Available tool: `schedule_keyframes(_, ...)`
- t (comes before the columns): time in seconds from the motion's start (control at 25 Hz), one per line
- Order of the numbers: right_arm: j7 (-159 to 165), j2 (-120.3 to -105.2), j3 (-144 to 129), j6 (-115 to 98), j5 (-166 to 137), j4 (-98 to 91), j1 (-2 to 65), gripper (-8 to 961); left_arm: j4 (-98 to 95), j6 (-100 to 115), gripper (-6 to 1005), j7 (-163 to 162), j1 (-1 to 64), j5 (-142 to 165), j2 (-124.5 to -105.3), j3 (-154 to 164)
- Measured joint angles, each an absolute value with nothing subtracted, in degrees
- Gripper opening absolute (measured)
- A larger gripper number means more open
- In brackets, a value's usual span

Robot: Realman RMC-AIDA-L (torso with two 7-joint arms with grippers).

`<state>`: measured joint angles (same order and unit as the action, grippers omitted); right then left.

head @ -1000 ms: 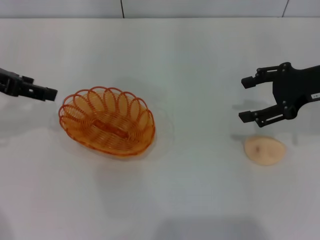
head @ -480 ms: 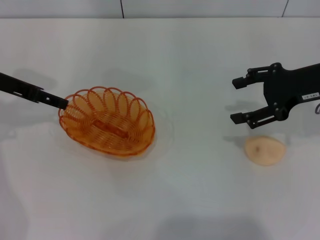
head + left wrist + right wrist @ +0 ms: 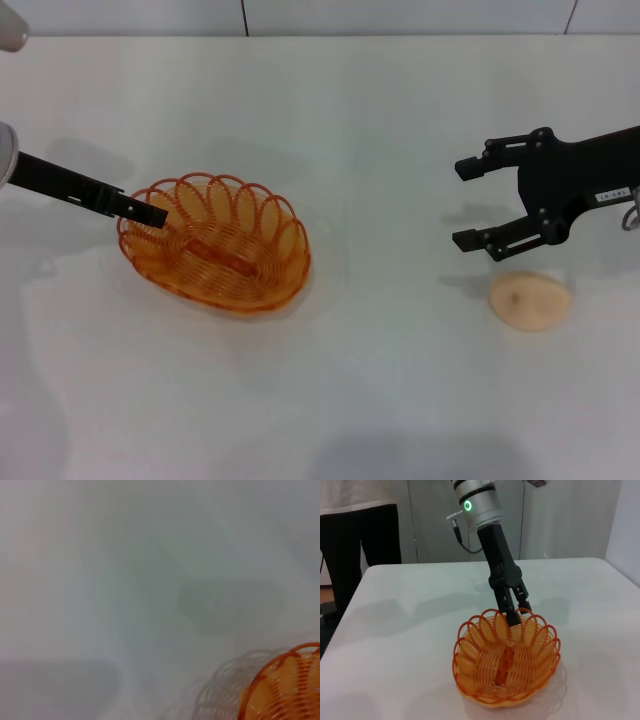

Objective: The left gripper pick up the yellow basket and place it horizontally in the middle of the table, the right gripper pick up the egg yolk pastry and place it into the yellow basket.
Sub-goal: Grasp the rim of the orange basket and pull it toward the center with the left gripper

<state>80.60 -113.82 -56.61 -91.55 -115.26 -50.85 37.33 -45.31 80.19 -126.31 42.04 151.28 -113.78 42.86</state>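
The yellow basket [image 3: 215, 243] sits on the white table [image 3: 360, 120], left of centre, its long axis slightly slanted. My left gripper [image 3: 155, 213] reaches in from the left and is at the basket's left rim. In the right wrist view its two fingers stand a little apart at that rim [image 3: 518, 614], over the basket [image 3: 505, 665]. The left wrist view shows only a part of the basket's rim [image 3: 285, 687]. My right gripper [image 3: 463, 203] is open and empty, hovering just left of and beyond the egg yolk pastry [image 3: 529, 301], which lies on the table at the right.
A person in dark trousers [image 3: 365, 535] stands beyond the table's left side. The table's far edge meets a wall [image 3: 300, 15]. Bare tabletop lies between basket and pastry.
My left gripper has moved right from off the basket to its left rim. My right gripper has drifted a little left and stayed open. Basket and pastry have not moved.
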Motion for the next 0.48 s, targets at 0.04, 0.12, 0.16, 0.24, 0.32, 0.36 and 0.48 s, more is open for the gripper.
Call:
schedule_keyframes(0.04, 80.60, -113.82, -56.61, -91.54, -115.26, -50.94, 37.26, 851, -45.16, 79.99, 874, -126.20, 42.06, 151.29, -113.81, 42.87)
schedule_keyframes(0.12, 80.61, -113.82, -56.60, -91.42, -115.26, -51.03, 37.12, 851, -45.05, 79.68, 874, -125.83, 42.10, 151.29, -114.01, 42.88)
schedule_keyframes(0.16, 80.66, -113.82, -56.60, -91.35, -115.26, -51.05, 37.09, 851, -45.04, 79.50, 869, -125.60, 42.10, 151.29, -114.18, 42.89)
schedule_keyframes(0.24, 80.81, -113.82, -56.60, -91.31, -115.26, -51.06, 37.09, 851, -45.02, 79.26, 860, -125.33, 42.10, 151.29, -114.39, 42.89)
schedule_keyframes(0.32, 80.87, -113.83, -56.60, -91.32, -115.26, -51.07, 37.18, 850, -45.01, 79.16, 851, -125.08, 42.11, 151.29, -114.46, 43.05)
schedule_keyframes(0.36, 80.87, -113.85, -56.60, -91.36, -115.26, -51.07, 37.21, 850, -45.00, 79.09, 846, -125.00, 42.11, 151.29, -114.51, 43.28)
schedule_keyframes(0.48, 80.88, -113.87, -56.60, -91.52, -115.26, -51.07, 37.29, 850, -44.99, 78.29, 717, -125.00, 42.11, 151.29, -114.80, 44.35)
